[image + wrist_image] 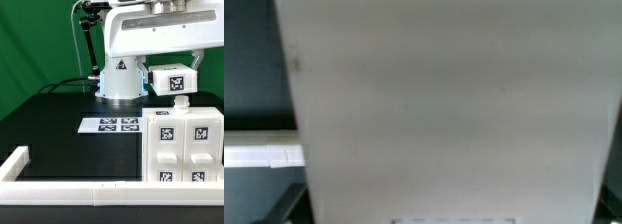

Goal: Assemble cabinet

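The cabinet body [185, 145], a white box with several black-and-white tags on its front, stands at the exterior view's right near the front rail. My gripper [173, 66] hangs above it, shut on a white tagged cabinet part [172, 81] held in the air just over the body's top. In the wrist view this white part [446, 100] fills almost the whole picture between my dark fingers [288, 205], hiding the body below. My gripper [446, 215] sits at the part's near edge.
The marker board [110, 125] lies flat on the black table in front of the robot base [120, 78]. A long white border rail [70, 188] runs along the front and up the exterior view's left; it also shows in the wrist view [260, 155].
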You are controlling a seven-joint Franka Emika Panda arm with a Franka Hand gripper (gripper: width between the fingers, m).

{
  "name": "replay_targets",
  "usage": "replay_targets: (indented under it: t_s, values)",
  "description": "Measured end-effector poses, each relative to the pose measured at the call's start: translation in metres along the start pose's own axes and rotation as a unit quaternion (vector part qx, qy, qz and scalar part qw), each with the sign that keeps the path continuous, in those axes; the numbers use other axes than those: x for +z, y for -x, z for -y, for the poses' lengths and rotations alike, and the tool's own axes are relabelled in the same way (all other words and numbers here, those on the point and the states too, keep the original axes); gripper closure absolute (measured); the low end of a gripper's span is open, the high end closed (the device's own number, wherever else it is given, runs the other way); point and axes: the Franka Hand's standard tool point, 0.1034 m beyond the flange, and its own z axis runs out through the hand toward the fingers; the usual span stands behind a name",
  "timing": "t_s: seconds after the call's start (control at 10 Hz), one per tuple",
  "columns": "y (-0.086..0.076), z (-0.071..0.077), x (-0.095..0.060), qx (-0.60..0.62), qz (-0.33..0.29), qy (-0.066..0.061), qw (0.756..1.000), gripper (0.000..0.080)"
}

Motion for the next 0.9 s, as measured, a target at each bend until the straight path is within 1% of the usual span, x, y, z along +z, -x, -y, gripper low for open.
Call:
replay_targets:
  t_s: [0.1, 0.3, 0.5, 0.7, 0.9]
  values:
    - [-0.004, 0.002, 0.003, -0.004, -0.001, 0.000, 1.000, 0.0255]
    - [-0.019, 0.008, 0.004, -0.008, -0.006, -0.001, 1.000, 0.0255]
    - [-0.019, 0.008, 0.010, -0.007, -0.003, -0.001, 1.000, 0.0255]
    - [-0.021, 0.012, 0.012, -0.010, -0.016, -0.001, 1.000, 0.0255]
    - [-0.022, 0.011, 0.015, -0.010, -0.030, 0.000, 0.999, 0.0255]
